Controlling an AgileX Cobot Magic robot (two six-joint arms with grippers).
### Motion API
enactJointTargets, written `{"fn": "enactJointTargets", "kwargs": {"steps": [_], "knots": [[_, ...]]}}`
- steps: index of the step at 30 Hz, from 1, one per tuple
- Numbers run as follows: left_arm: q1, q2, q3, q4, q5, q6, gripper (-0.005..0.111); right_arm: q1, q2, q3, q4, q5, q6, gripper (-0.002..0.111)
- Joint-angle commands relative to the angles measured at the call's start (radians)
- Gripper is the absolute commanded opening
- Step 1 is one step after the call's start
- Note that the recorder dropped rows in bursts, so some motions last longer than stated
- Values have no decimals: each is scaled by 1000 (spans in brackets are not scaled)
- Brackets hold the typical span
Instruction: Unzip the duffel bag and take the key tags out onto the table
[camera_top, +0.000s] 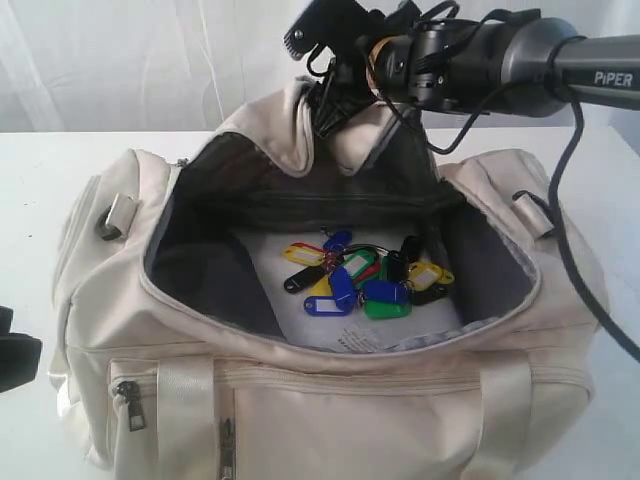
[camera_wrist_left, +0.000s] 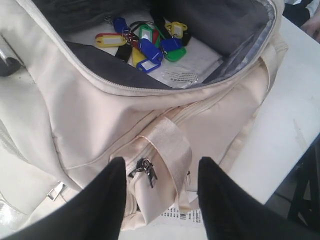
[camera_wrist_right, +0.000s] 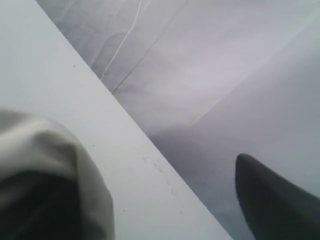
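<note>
The cream duffel bag (camera_top: 330, 420) stands on the white table (camera_top: 40, 180) with its top zipper wide open. The key tags (camera_top: 365, 275), a bunch in blue, yellow, green, red and black, lie inside on the bottom. My right gripper (camera_top: 312, 80) hovers open above the bag's far rim. Its raised flap (camera_wrist_right: 60, 150) lies against one finger, and the other finger (camera_wrist_right: 270, 200) stands free. My left gripper (camera_wrist_left: 162, 167) is open in front of the bag (camera_wrist_left: 90, 115), with a side-pocket zipper pull (camera_wrist_left: 149, 170) and a strap showing between its fingers. The key tags (camera_wrist_left: 150, 42) lie farther in.
A white printed sheet (camera_top: 280, 300) lies under the tags inside the bag. A paper barcode label (camera_wrist_left: 182, 216) sits on the table by the bag's front. The table edge (camera_wrist_left: 280, 185) is close on one side. A white curtain (camera_top: 120, 60) hangs behind.
</note>
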Motion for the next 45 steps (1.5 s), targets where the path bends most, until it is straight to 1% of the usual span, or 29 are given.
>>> {"fn": "enactJointTargets", "kwargs": {"steps": [1, 4, 8, 10, 12, 14, 15, 16, 17, 18, 19, 20, 21, 22, 23, 26, 28, 29, 31, 33, 34, 36, 39, 40, 41, 43, 45], "knots": [[1, 0, 3, -13, 3, 5, 49, -21, 16, -10, 8, 0, 92, 76], [1, 0, 3, -13, 3, 5, 49, -42, 16, -29, 10, 8, 244, 73], [1, 0, 3, -13, 3, 5, 49, -90, 14, -65, 12, -21, 707, 64], [1, 0, 3, -13, 3, 5, 49, -110, 14, -72, 12, -60, 861, 63], [1, 0, 3, -13, 3, 5, 49, -131, 14, -80, 12, -65, 934, 62], [1, 0, 3, -1, 3, 5, 49, -150, 12, -78, 5, -69, 947, 59], [1, 0, 3, 10, 3, 5, 49, -159, 12, -78, -5, -139, 945, 54], [1, 0, 3, 12, 3, 5, 49, -162, 12, -78, -15, -209, 943, 51], [1, 0, 3, 22, 3, 5, 49, -171, 12, -80, -64, -406, 918, 43], [1, 0, 3, 22, 5, 5, 49, -176, 12, -80, -81, -477, 876, 40], [1, 0, 3, 22, 5, 5, 49, -176, 10, -80, -121, -551, 813, 30], [1, 0, 3, 25, 7, 5, 49, -176, 5, -80, -139, -544, 813, 25], [1, 0, 3, 25, 15, 5, 49, -177, 3, -80, -171, -512, 815, 14], [1, 0, 3, 25, 26, 5, 49, -185, -2, -80, -172, -515, 817, 5], [1, 0, 3, 25, 32, 5, 49, -192, -3, -80, -172, -532, 838, 0], [1, 0, 3, 38, 48, 5, 49, -243, -7, -80, -172, -550, 1071, 0], [1, 0, 3, 40, 48, 5, 49, -292, -7, -80, -154, -637, 1218, 0], [1, 0, 3, 40, 48, 5, 49, -314, -7, -80, -134, -692, 1228, 0], [1, 0, 3, 26, 34, 5, 49, -339, -7, -80, -140, -739, 1263, 2], [1, 0, 3, -10, 8, 8, 49, -346, -7, -80, -185, -764, 1263, 10], [1, 0, 3, -24, -2, 18, 49, -346, -7, -80, -215, -769, 1260, 17], [1, 0, 3, -43, -15, 40, 49, -346, -7, -80, -244, -751, 1260, 33], [1, 0, 3, -59, -26, 48, 49, -346, -2, -80, -235, -717, 1260, 61], [1, 0, 3, -68, -38, 50, 49, -346, 2, -80, -237, -717, 1260, 67], [1, 0, 3, -73, -53, 50, 49, -346, 7, -80, -237, -717, 1260, 71], [1, 9, 3, -81, -83, 50, 49, -346, 27, -80, -239, -654, 1260, 70], [1, 30, 3, -82, -81, 50, 49, -346, 58, -80, -247, -657, 1313, 69]]}}
